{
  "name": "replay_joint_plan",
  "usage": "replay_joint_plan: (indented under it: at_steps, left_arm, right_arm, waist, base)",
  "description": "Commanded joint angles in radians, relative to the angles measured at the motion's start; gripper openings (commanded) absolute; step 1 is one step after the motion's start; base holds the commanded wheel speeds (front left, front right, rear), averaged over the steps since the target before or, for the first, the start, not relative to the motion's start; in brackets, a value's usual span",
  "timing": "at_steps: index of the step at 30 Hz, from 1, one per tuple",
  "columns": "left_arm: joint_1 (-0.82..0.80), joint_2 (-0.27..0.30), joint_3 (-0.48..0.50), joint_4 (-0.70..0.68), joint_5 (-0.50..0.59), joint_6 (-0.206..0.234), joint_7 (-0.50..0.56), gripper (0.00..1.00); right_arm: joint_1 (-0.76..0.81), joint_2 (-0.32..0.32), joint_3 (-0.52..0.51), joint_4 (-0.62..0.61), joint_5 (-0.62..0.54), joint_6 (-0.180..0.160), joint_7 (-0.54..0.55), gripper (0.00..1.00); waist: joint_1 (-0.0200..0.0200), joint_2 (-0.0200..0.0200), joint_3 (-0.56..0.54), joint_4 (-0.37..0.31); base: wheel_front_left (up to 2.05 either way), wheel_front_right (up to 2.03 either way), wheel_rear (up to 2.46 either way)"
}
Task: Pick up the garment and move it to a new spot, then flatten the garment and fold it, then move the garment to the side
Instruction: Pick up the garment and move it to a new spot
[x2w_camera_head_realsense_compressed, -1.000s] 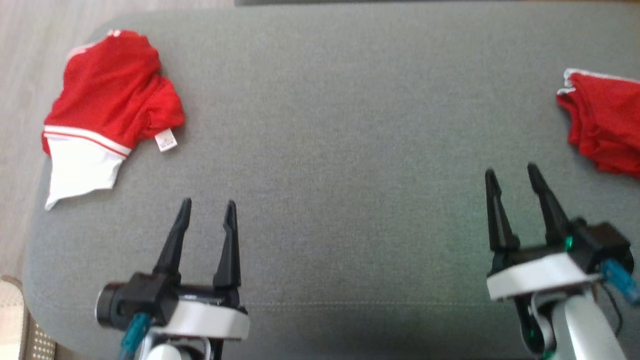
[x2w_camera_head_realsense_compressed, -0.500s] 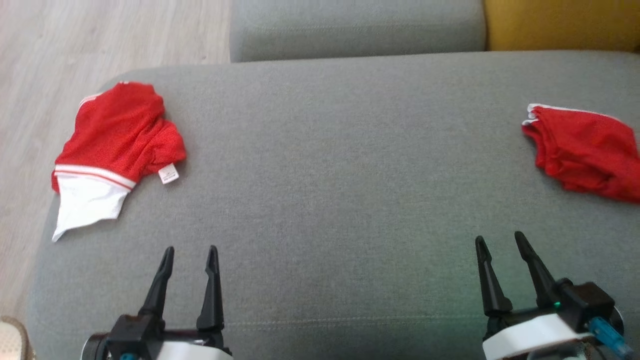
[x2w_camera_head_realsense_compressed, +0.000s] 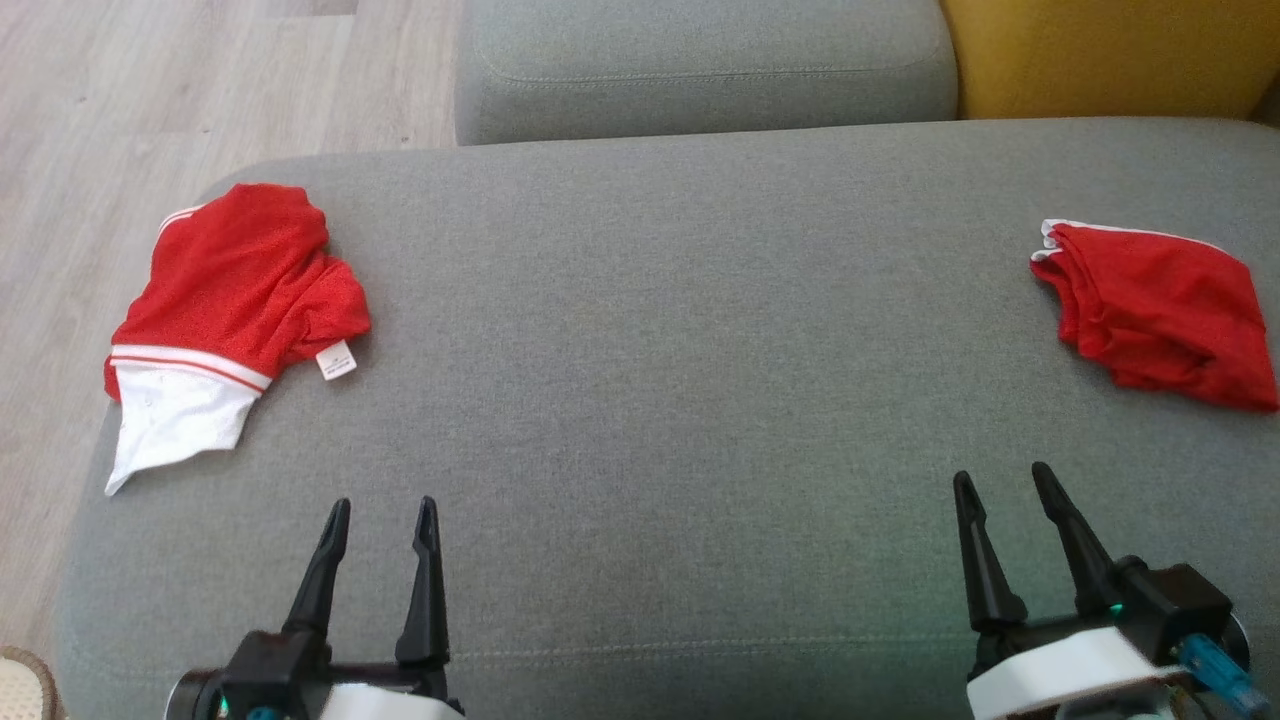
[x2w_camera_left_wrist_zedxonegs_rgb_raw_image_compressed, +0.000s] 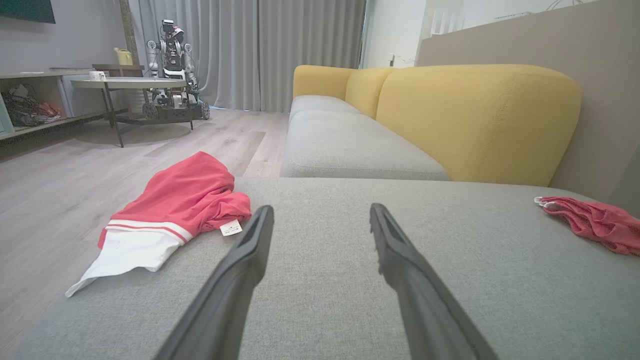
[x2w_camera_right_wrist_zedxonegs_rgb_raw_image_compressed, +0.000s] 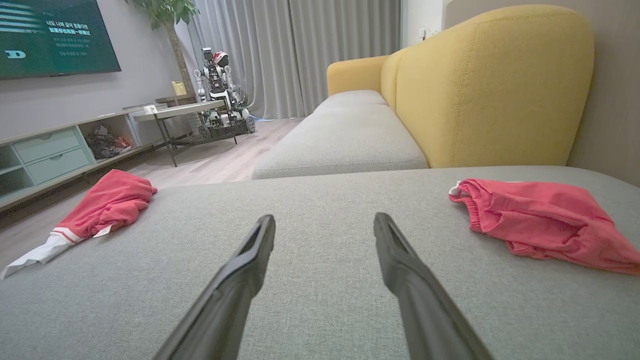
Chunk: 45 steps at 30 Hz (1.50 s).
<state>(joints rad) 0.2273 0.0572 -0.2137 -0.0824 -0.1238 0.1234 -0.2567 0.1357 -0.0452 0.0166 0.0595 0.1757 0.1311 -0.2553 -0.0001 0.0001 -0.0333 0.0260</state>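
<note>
- The left tool (x2w_camera_head_realsense_compressed: 385, 505) is hovering over the near part of the grey seat cushion (x2w_camera_head_realsense_compressed: 680, 350), its two dark fingers standing apart and gripping nothing.
- The right tool (x2w_camera_head_realsense_compressed: 1002, 475) is hovering over the near right part of the same cushion, likewise spread wide and empty.
- A red and white garment (x2w_camera_head_realsense_compressed: 240, 290) is lying crumpled at the cushion's far left corner, well apart from the left tool. Its white part is pointing toward the near left edge, and a small white label is showing at its right side.
- A red garment (x2w_camera_head_realsense_compressed: 1160, 310) is lying bunched by the cushion's right edge, beyond the right tool and not touching it. A thin white trim is showing along its far edge.
- The broad middle of the cushion is lying between the two garments.
- A second grey cushion (x2w_camera_head_realsense_compressed: 700, 70) is sitting just beyond the first, and a yellow backrest (x2w_camera_head_realsense_compressed: 1100, 50) is rising at the far right.
- A pale wooden floor (x2w_camera_head_realsense_compressed: 80, 120) is showing to the left of the cushion.
- In the left wrist view, another robot (x2w_camera_left_wrist_zedxonegs_rgb_raw_image_compressed: 172, 65) is standing far off beside a low table (x2w_camera_left_wrist_zedxonegs_rgb_raw_image_compressed: 130, 83), in front of grey curtains.
</note>
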Motion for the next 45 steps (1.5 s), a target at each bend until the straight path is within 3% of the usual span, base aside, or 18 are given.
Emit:
replay_joint_plan:
  at_steps: [1,11,22,28,39,45]
  left_arm:
    - [-0.025,-0.007,0.035,-0.025,0.011,0.000,-0.005,1.00]
    - [-0.032,-0.007,0.039,-0.022,0.018,-0.001,-0.005,1.00]
    - [-0.020,-0.007,0.039,-0.033,0.024,0.016,-0.005,1.00]
    - [-0.013,-0.007,0.047,-0.044,0.020,0.024,-0.005,1.00]
    - [-0.200,-0.007,0.112,-0.053,0.023,-0.005,-0.005,1.00]
    - [-0.482,0.015,0.177,0.040,0.031,-0.056,-0.005,1.00]
  right_arm:
    - [-0.015,-0.005,0.020,-0.034,-0.007,0.000,-0.006,1.00]
    - [-0.012,-0.005,0.028,-0.047,-0.004,0.000,-0.006,1.00]
    - [0.012,-0.005,0.048,-0.050,0.016,0.000,-0.006,1.00]
    - [0.011,-0.005,0.056,-0.047,0.017,0.000,-0.006,1.00]
    - [-0.031,-0.005,0.068,-0.051,-0.035,0.000,-0.006,1.00]
    - [-0.093,-0.005,0.057,-0.067,-0.104,0.000,-0.006,1.00]
  waist:
    - [0.0001,-0.0001,0.000,0.000]
    - [0.0001,-0.0001,0.003,0.040]
    - [0.0001,-0.0001,0.001,0.263]
    - [0.0001,-0.0001,0.015,0.340]
    - [0.0001,-0.0001,0.131,0.343]
    - [0.0001,-0.0001,0.279,0.318]
  base:
    - [0.00,0.00,0.00]
    - [0.00,0.00,0.00]
    - [0.00,0.00,0.00]
    - [0.00,0.00,0.00]
    - [0.00,0.00,0.00]
    - [0.00,0.00,0.00]
